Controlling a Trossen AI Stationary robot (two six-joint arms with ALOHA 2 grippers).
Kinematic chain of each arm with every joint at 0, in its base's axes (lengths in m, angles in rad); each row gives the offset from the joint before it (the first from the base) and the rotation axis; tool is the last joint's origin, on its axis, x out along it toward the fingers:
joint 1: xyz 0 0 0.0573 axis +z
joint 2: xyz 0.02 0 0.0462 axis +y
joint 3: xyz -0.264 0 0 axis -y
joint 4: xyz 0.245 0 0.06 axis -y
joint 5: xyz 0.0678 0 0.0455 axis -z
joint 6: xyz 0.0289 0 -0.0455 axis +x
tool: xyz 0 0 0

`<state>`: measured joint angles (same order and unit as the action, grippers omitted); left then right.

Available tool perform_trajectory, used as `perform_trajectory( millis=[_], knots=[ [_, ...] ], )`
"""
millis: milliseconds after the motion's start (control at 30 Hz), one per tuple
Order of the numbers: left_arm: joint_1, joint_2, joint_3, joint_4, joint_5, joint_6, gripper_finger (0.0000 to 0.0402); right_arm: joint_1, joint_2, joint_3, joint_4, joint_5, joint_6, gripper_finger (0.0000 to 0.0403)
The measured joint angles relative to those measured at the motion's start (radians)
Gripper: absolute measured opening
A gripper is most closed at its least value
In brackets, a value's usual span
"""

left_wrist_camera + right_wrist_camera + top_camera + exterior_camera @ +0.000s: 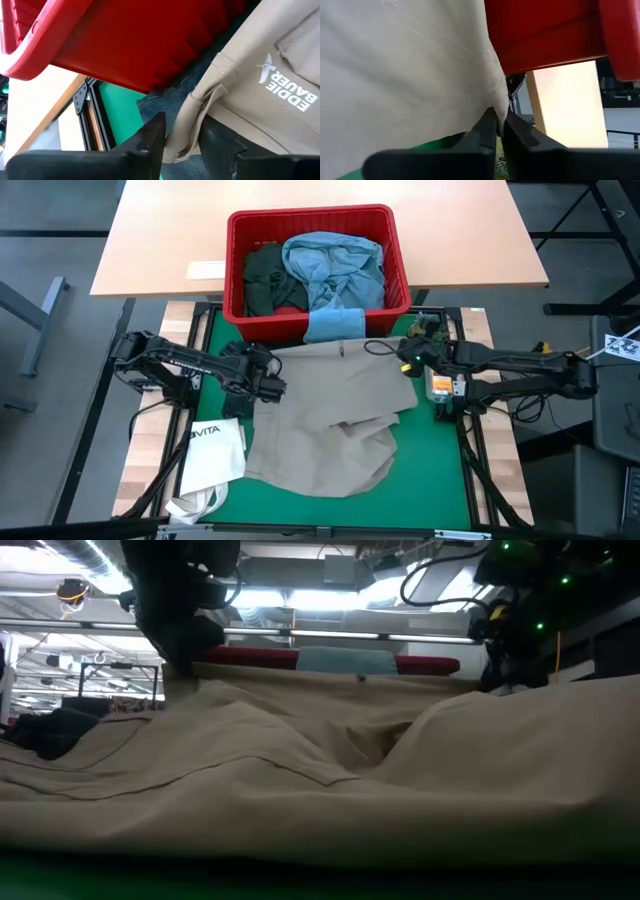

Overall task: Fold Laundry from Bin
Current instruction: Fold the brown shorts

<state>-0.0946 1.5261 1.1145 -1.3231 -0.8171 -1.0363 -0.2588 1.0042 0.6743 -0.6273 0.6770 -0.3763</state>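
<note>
I had the khaki trousers (330, 415) spread on the green mat (440, 470) in front of the red bin (236, 270), waistband toward the bin, legs bunched and folded over toward the near edge. The bin sat on the wooden table (150, 240) with a dark green piece (266, 280) and light blue jeans (335, 265) heaped inside; a small light blue cloth (333, 325) hung over its front wall onto the trousers.

The left gripper (181, 140) was at the left corner of the waistband, just beside the bin. Its 2 fingers (152, 137) stood partly apart with the belt-loop edge of the khaki cloth between them, loosely; I judged the pinch was slackening rather than firm, and could not say whether it was truly holding.

The right gripper (498, 127) was at the opposite waistband corner, fingers nearly together and pinching a thin edge of the khaki fabric.

Holding both corners made sense to me: it kept the waistband stretched flat and square so the legs could be smoothed for folding. The white VITA tote bag (212, 455) lay on the mat near the left arm, touching the trousers' edge, where a sweep could snag it.
</note>
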Motion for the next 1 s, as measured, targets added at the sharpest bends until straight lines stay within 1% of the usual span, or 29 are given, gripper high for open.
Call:
perform_trajectory(
  millis=[100,167,233,300,400,467,533,600,667,767,833,900,933,967,1000],
  knots=[
    [0.005,0.0,0.0,-0.003,0.004,0.003,0.0127,0.0,0.015,0.0,-0.003,0.006,0.0,0.0072],
    [0.005,0.0,-0.001,-0.013,0.01,0.037,0.0135,0.0,0.016,0.0,-0.006,0.031,-0.002,0.0103],
    [0.005,-0.001,-0.001,-0.029,0.035,0.085,0.014,0.0,0.016,0.0,-0.006,0.054,-0.018,0.0131],
    [0.0,-0.002,-0.001,-0.047,0.078,0.103,0.0141,0.0,0.012,0.006,-0.015,0.053,-0.047,0.0153],
    [-0.001,-0.002,-0.001,-0.081,0.133,0.104,0.0139,0.001,0.01,0.044,-0.046,0.049,-0.06,0.0175],
    [-0.005,-0.003,-0.001,-0.096,0.171,0.103,0.0135,0.001,0.01,0.083,-0.097,0.044,-0.06,0.0182],
    [-0.013,-0.003,-0.001,-0.099,0.203,0.103,0.0133,0.003,0.01,0.133,-0.149,0.015,-0.06,0.0185],
    [-0.027,-0.003,-0.001,-0.098,0.237,0.103,0.013,0.002,0.01,0.191,-0.219,-0.062,-0.049,0.0186],
    [-0.047,-0.003,-0.001,-0.094,0.264,0.094,0.0128,0.002,0.01,0.247,-0.279,-0.187,-0.018,0.0185],
    [-0.09,-0.003,-0.001,-0.086,0.307,0.077,0.0126,0.003,0.009,0.307,-0.319,-0.44,0.054,0.0184],
    [-0.126,-0.003,0.0,-0.081,0.336,0.069,0.0125,0.003,0.009,0.32,-0.312,-0.633,0.103,0.0184],
    [-0.163,-0.003,0.0,-0.072,0.341,0.045,0.0125,0.005,0.01,0.32,-0.309,-0.815,0.141,0.0184],
    [-0.18,-0.003,0.0,-0.069,0.341,0.036,0.0125,0.015,0.012,0.32,-0.312,-0.882,0.159,0.0184],
    [-0.198,-0.003,0.0,-0.066,0.339,0.025,0.0125,0.033,0.016,0.32,-0.313,-0.92,0.171,0.0184],
    [-0.215,-0.003,0.0,-0.062,0.339,0.018,0.0125,0.056,0.02,0.32,-0.313,-0.936,0.189,0.0183]
  ],
)
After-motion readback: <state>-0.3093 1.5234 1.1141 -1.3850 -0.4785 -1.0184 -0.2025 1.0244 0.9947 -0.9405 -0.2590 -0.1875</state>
